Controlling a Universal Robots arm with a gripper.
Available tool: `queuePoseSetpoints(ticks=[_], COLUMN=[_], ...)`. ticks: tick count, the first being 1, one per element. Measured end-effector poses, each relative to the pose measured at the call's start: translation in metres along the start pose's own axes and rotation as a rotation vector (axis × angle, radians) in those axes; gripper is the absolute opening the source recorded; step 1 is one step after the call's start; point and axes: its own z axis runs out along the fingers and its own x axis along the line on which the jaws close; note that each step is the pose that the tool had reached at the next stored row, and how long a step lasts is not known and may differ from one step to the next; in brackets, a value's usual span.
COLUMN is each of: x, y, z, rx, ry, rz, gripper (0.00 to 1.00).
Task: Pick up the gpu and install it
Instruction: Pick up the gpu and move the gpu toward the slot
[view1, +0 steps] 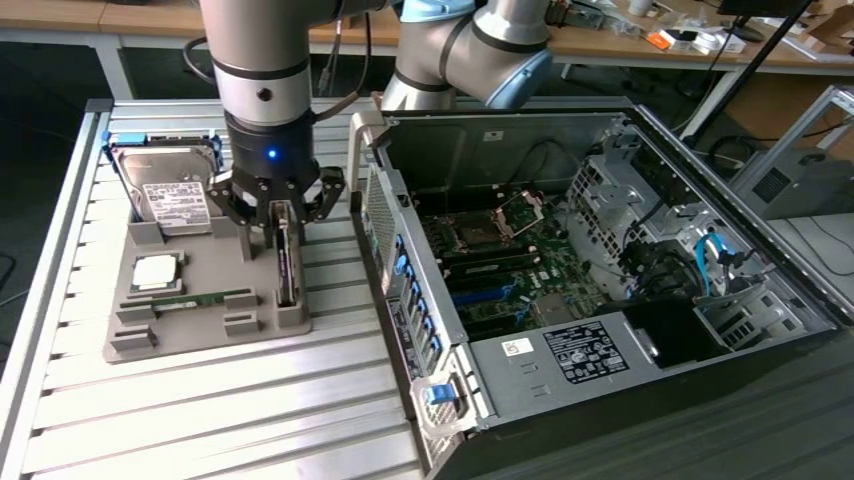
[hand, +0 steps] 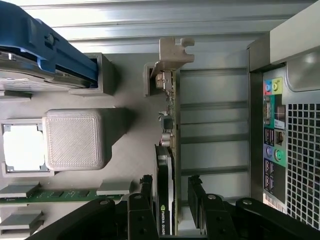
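Tool (hand: 170, 182) spread astride gpu (hand: 173, 117), apparently not gripping.

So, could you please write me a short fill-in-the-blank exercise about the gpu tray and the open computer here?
1. The gripper has its fingers ____ on either side of the gpu.
2. The gpu stands on edge in the grey tray, which also holds a hard drive with a ____ label.
3. The computer case lies on the exterior view's ____ of the tray.
Missing words: open; white; right.
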Motion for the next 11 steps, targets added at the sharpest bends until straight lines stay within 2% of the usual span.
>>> queuePoseSetpoints(ticks=[7,11], x=[0.0015,0.0030], y=[0.0064,0.0072], z=[0.0034,0.0057], rx=[-0.0001,0.0000], ry=[-0.0001,0.0001], rz=[0.000,0.000], gripper=[0.42,0.42])
